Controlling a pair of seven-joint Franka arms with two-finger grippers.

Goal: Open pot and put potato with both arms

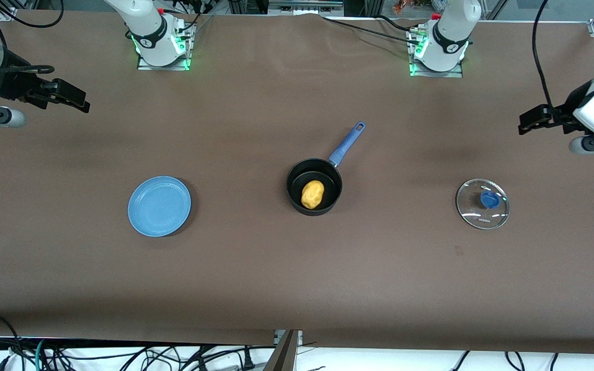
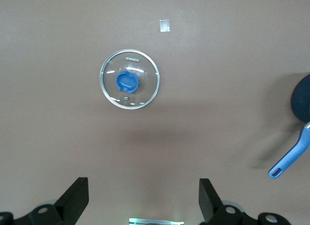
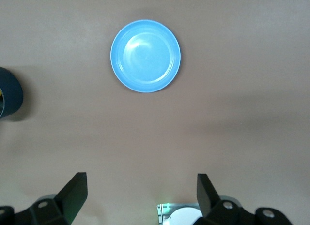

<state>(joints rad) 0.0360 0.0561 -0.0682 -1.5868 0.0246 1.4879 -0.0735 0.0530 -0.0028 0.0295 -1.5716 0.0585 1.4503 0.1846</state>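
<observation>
The right gripper [image 1: 78, 101] hung with its fingers spread and empty over the right arm's end of the brown surface [image 1: 256, 278], that arm waiting at the edge. Below it, nearer the front camera, a flat blue plate [image 1: 159, 206] lay bare, nothing on it; the right wrist view showed the same plate [image 3: 145, 55] face up and the gripper's two black fingers [image 3: 72, 191] well apart. At the middle of the surface stood the pot [image 1: 314, 186], uncovered, its long blue handle [image 1: 347, 144] angled away toward the robots' bases. Inside the pot sat the potato [image 1: 312, 194], yellow-orange and lumpy, resting on the black bottom. Toward the left arm's end, well apart from the pot, the glass lid [image 1: 482, 203] lay flat on the surface with its blue knob [image 1: 490, 199] up. The left gripper [image 1: 531, 121] hovered open and empty over that end, the lid [image 2: 130, 79] plain in its wrist view.
</observation>
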